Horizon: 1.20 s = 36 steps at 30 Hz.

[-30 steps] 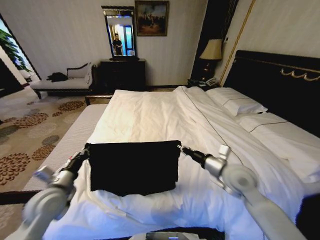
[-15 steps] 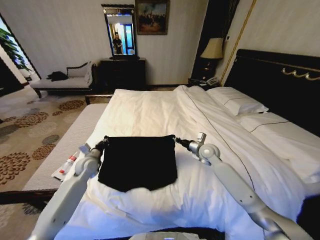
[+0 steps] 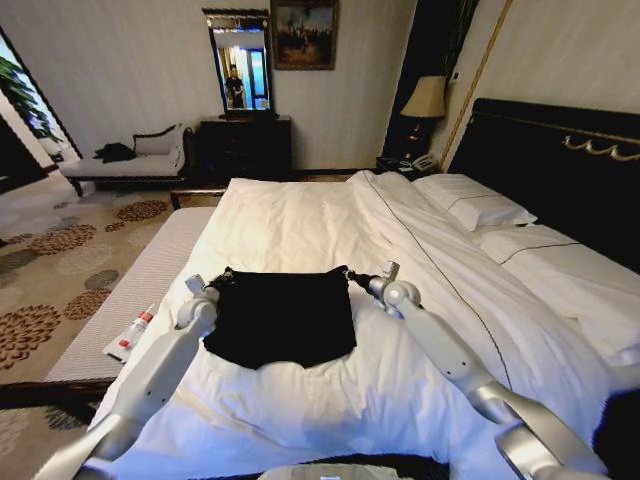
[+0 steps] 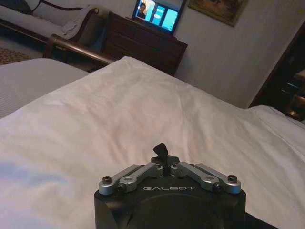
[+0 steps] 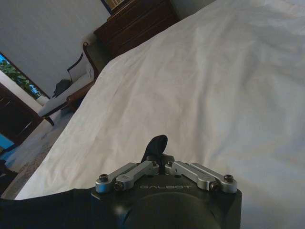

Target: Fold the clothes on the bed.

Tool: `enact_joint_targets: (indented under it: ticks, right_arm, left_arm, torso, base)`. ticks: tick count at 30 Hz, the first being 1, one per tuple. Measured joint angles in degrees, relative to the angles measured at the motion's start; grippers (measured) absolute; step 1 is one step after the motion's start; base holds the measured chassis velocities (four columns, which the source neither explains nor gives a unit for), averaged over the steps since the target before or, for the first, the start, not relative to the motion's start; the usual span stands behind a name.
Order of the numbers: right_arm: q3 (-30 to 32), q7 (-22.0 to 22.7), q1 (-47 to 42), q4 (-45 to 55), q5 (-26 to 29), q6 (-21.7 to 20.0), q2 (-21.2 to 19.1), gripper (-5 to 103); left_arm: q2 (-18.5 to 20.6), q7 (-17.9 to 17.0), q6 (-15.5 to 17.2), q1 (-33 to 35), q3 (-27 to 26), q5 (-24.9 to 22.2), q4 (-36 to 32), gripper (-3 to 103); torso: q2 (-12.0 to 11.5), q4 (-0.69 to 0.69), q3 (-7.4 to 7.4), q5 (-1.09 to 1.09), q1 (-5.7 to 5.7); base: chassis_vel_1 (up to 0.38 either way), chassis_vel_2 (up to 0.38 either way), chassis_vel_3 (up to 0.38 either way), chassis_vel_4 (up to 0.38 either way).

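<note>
While both arms reach forward over the bed (image 3: 300,215), the black T-shirt (image 3: 282,318) hangs stretched between them as a folded dark rectangle above the white duvet (image 3: 330,390), in the near half of the bed. The left gripper (image 3: 224,277) pinches the shirt's upper left corner; from the left wrist camera its jaws are closed on a small tuft of black fabric (image 4: 160,150) poking up between the fingertips. The right gripper (image 3: 351,276) pinches the upper right corner, and the right wrist camera shows its jaws likewise closed on a black fold (image 5: 156,144), with more of the shirt trailing dark along the edge of that view beside the gripper body. The 2 held corners sit at about the same height, so the top edge runs nearly level, and the lower hem rests against the rumpled duvet. No lettering can be made out on the visible side. 2 white pillows (image 3: 475,202) lie at the dark headboard (image 3: 560,160) on the right side, well apart from the shirt. A small tube (image 3: 133,331) lies on the grey bench (image 3: 140,275) along the bed's left edge.
</note>
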Motion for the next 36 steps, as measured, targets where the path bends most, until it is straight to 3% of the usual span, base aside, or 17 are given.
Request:
enact_joint_targets:
  ticks: [8, 17, 24, 30, 36]
  right_arm:
    - [-1.37, -0.21, 4.62, -7.61, -0.70, 1.65, 3.75, 1]
    - [-1.59, -0.50, 4.44, -9.60, -1.63, 3.34, 4.27, 1]
    - [-0.41, -0.10, 1.52, -6.41, -3.26, 6.65, 4.33, 1]
    - [1.10, -1.22, -2.90, -1.45, -8.56, 9.75, 2.45, 1]
    - [2.32, -2.06, -9.02, 4.85, -13.36, 11.85, 0.10, 1]
  left_arm:
    - [-1.21, -0.48, -0.52, -3.40, 0.50, -1.01, 4.79, 1]
    - [-2.23, 0.33, -1.11, -4.01, 0.31, -0.86, 7.43, 1]
    - [-1.69, 1.59, -2.27, -0.09, -0.74, -0.25, 2.70, 1]
    - [-1.18, 1.59, -4.79, 5.10, -3.42, -0.17, -3.00, 1]
    - [0.40, 2.57, -5.29, 11.36, -6.76, 0.10, -8.34, 1]
  torso:
    - [0.00, 0.02, 0.00, 0.00, 0.00]
    - [0.01, 0.01, -0.01, 0.01, -0.01]
    - [0.01, 0.02, -0.01, 0.01, 0.00]
    - [0.01, 0.01, -0.01, 0.00, -0.01]
    - [0.01, 0.00, -0.01, 0.00, -0.02]
  base:
    - [0.000, 0.000, 0.000, 0.000]
    - [0.000, 0.000, 0.000, 0.000]
    - [0.000, 0.000, 0.000, 0.000]
    - [0.000, 0.000, 0.000, 0.000]
    - [0.000, 0.000, 0.000, 0.000]
